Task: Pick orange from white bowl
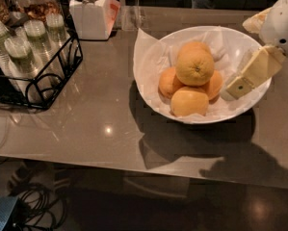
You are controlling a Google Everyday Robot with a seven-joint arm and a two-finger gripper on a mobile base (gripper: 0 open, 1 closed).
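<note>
The orange (195,65), the largest one with dimpled yellow-orange skin and a small dark navel, sits on top of the pile in the white bowl (155,105). The bowl is wide, shallow and lined with crumpled white paper. Smaller deeper-orange fruits (168,82) lie under it, and a paler smooth one (189,101) lies in front. My gripper (243,81) comes in from the right edge. Its cream finger (252,72) reaches over the bowl's right rim, just right of the fruit pile and apart from the orange.
A black wire rack (35,76) with several lidded cups stands at the left. A white lidded jar (89,11) stands at the back. A glass jar (35,4) is at the far left back. The table's front edge runs below the bowl.
</note>
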